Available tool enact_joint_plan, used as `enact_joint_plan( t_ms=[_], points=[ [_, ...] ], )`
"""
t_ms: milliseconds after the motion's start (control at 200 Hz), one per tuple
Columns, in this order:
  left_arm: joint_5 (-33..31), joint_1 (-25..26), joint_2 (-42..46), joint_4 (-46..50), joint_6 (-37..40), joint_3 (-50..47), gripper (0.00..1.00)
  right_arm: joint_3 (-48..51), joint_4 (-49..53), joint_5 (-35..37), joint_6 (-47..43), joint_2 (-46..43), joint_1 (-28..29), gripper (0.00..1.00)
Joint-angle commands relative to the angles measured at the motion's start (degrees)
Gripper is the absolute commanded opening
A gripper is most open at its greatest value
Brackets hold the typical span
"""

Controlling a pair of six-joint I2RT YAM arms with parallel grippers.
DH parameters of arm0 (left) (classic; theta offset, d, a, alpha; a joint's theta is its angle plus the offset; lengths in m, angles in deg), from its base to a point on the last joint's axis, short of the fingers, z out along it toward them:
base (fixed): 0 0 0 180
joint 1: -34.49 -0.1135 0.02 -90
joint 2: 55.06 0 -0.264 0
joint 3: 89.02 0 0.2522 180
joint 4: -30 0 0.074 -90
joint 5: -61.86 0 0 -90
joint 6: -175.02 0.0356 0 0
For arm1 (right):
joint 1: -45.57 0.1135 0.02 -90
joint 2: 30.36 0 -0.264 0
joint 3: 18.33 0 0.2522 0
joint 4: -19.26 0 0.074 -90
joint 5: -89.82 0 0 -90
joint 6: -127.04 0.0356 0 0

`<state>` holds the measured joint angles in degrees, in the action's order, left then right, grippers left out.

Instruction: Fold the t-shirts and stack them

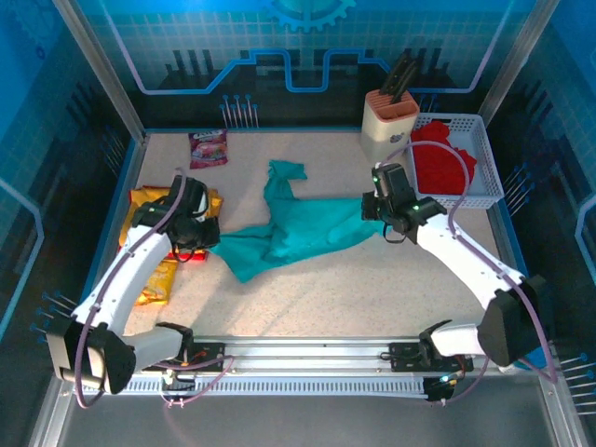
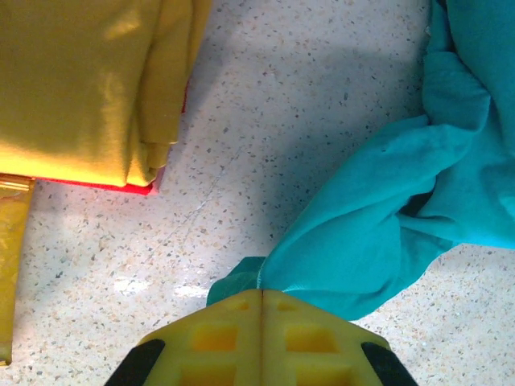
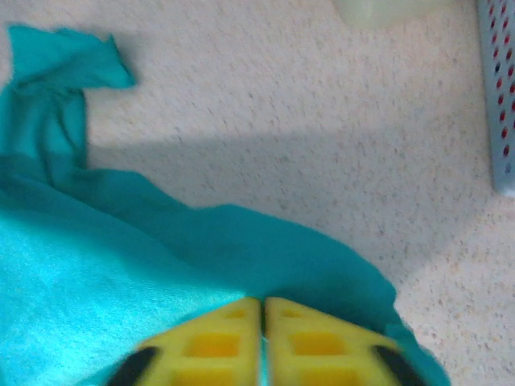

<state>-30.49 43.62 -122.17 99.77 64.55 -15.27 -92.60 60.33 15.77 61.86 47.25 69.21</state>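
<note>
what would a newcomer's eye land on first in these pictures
The teal t-shirt sprawled across the middle of the table, with the left tool and right tool each shut on an edge of it. Next, the red cloth heaped in the white basket at the far right, and a folded yellow t-shirt at the left.

Three tees (image 1: pixel 300 233), perhaps two packets (image 1: pixel 207 147)
</note>
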Motion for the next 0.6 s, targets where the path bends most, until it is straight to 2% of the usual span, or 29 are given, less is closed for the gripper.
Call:
enact_joint_plan(
  t_ms=[0, 65, 145, 255, 380, 480, 595],
  points=[
    [2.1, -2.3, 1.2, -0.4, -0.9, -2.1, 0.0, 0.4, 7.0, -3.1, 0.0, 3.9, -3.8, 0.63],
    [4.1, -2.9, 0.9, -2.0, -1.6, -2.3, 0.0, 3.1, 6.0, -4.6, 1.5, 3.0, -5.0, 0.81],
    [4.8, -3.5, 0.8, -3.6, -1.9, -2.1, 0.0, 7.4, 4.6, -5.0, 3.3, -0.2, -6.3, 0.95],
    [5.0, -3.9, 0.7, -5.1, -1.9, -1.6, 0.0, 14.0, 1.6, -9.7, 5.2, -3.5, -9.0, 0.93],
    [7.2, -4.0, -0.5, -6.2, -1.9, -1.7, 0.0, 20.2, -2.8, -15.6, 5.6, -3.8, -8.3, 0.92],
    [8.6, -4.0, -0.8, -7.3, -2.2, -2.7, 0.0, 24.1, -6.7, -14.8, 5.6, -2.6, -6.5, 0.94],
    [8.6, -4.0, -0.7, -7.4, -2.0, -2.9, 0.0, 24.4, -9.5, -13.1, 5.8, 1.0, -5.2, 0.92]
  ],
)
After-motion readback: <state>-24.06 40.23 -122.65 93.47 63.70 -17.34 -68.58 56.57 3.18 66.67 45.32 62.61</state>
